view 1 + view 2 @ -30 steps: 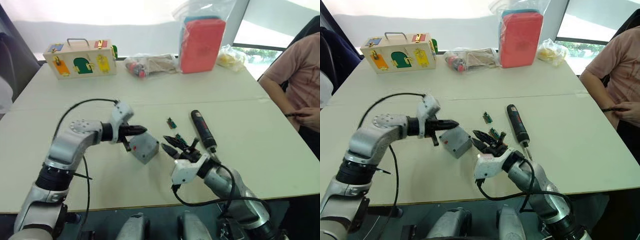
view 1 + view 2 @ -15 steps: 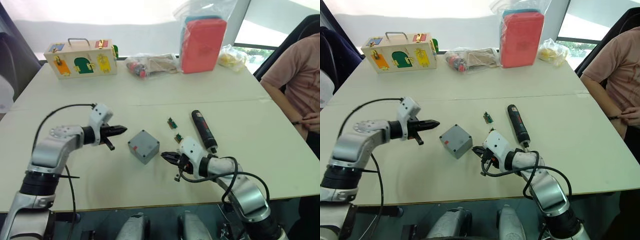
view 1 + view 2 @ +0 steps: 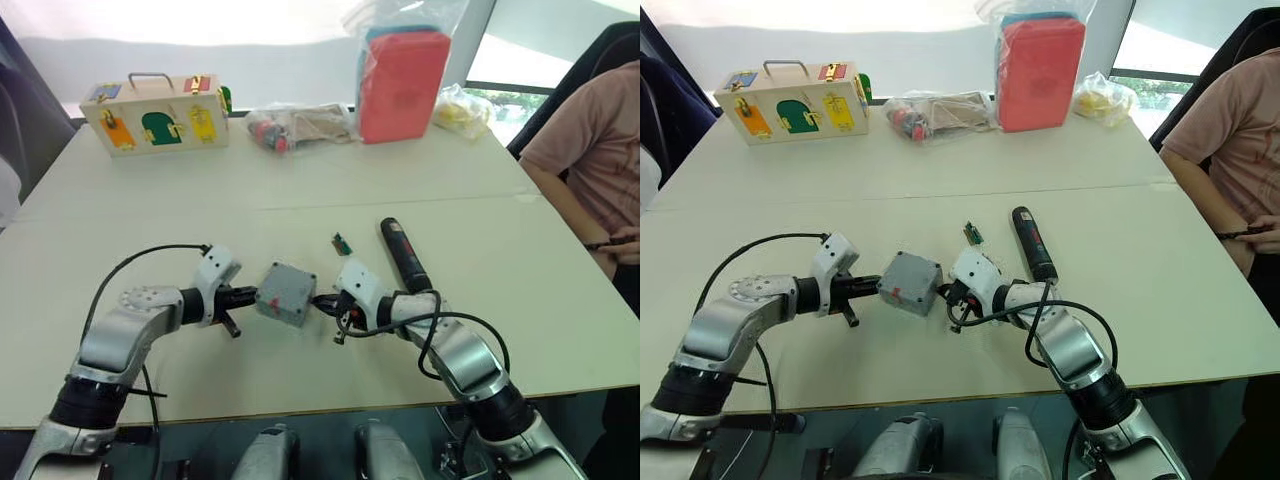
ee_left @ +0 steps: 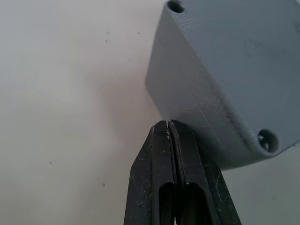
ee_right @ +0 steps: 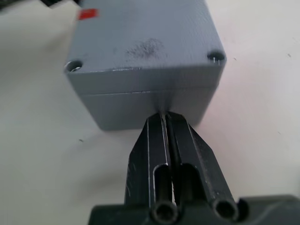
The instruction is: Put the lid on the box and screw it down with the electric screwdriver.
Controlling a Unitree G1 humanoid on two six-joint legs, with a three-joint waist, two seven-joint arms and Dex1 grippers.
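Both arms are clad in silver-grey metal segments with round joint housings, ending in white wrist blocks. A black cable loops loosely along each forearm. The left gripper [image 4: 168, 127] and the right gripper [image 5: 165, 117] each carry two slim black fingers [image 5: 154, 140], tapered to wedge tips with slotted recesses moulded along their backs.

A pale cream desk [image 3: 420, 170] spreads well beyond the pincers, a seam running across its middle. Past its far edge stands a bright white wall [image 3: 200, 30], and at the far right a window [image 3: 520, 60] lets in daylight over green foliage outside.
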